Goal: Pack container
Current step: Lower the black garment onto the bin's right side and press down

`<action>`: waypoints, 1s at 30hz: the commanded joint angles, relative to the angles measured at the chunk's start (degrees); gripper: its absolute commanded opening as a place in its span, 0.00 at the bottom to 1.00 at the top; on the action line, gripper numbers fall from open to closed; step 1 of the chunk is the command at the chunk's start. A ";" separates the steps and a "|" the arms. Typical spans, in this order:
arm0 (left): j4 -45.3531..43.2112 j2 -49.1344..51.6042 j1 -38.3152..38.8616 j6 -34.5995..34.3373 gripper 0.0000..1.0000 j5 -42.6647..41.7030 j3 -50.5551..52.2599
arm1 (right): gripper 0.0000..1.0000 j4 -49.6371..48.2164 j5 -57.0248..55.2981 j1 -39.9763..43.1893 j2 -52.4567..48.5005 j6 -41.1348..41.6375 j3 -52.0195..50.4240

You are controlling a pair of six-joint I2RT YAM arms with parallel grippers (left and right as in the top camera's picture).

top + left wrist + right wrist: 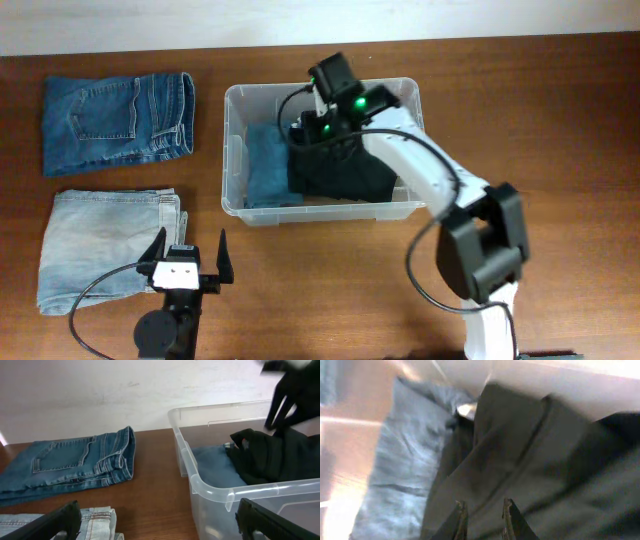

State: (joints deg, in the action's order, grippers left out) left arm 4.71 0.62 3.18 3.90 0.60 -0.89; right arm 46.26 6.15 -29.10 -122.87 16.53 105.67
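The clear container (232, 150) sits mid-desk (540, 110), toward the far edge. Inside it, folded blue jeans (268, 165) lie at its left end and a black garment (345, 175) fills the rest. The right pincer (482, 515) hovers over that black cloth, fingers barely apart. The left pincer (191, 238) is spread wide at the near edge, holding nothing. Dark jeans (118, 122) lie at the far left corner, pale jeans (105, 245) nearer.

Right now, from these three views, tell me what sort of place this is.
Most likely a robotics lab or test bench, not a home: a wooden table against a plain white wall, a white robot arm reaching into a clear container, and folded jeans laid out beside it.
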 commanded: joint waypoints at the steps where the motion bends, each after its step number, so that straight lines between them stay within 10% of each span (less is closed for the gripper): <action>1: 0.02 -0.28 -0.35 0.72 0.99 -0.42 0.37 | 0.18 -0.66 0.96 -1.40 -4.39 0.44 0.31; 30: 0.02 -0.28 -0.35 0.72 0.99 -0.42 0.37 | 0.27 17.29 -20.83 2.93 -3.30 5.88 9.25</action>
State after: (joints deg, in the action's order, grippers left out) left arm 4.71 0.62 3.18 3.90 0.60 -0.89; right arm 63.22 -13.91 -28.67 -125.54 19.94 116.44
